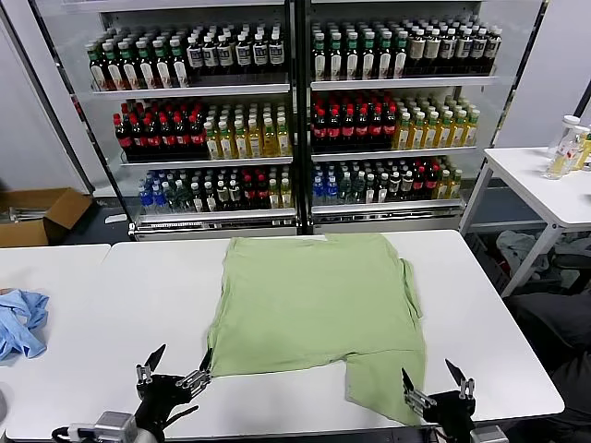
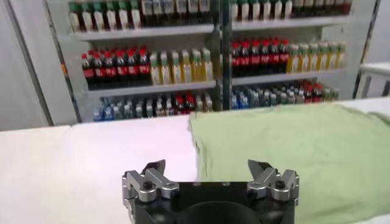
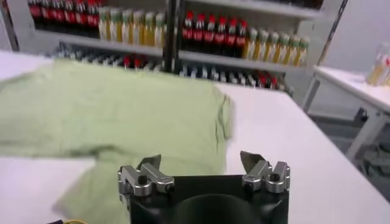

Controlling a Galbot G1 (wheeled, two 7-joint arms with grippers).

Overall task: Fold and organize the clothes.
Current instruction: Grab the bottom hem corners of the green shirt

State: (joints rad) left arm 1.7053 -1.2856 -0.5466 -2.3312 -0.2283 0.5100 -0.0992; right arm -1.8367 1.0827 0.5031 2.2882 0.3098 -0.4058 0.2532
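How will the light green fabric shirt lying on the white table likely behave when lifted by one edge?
The light green fabric shirt lies flat with soft wrinkles, so it will probably droop limply. It looks thin, so probably light. One flap already sticks out, so folds may shift.

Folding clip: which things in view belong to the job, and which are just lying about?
Job:
- green shirt, spread on the white table
- left gripper, open, empty, near edge
- right gripper, open, empty, near edge

Lying about:
- light blue garment
- bottle shelves
- cardboard box
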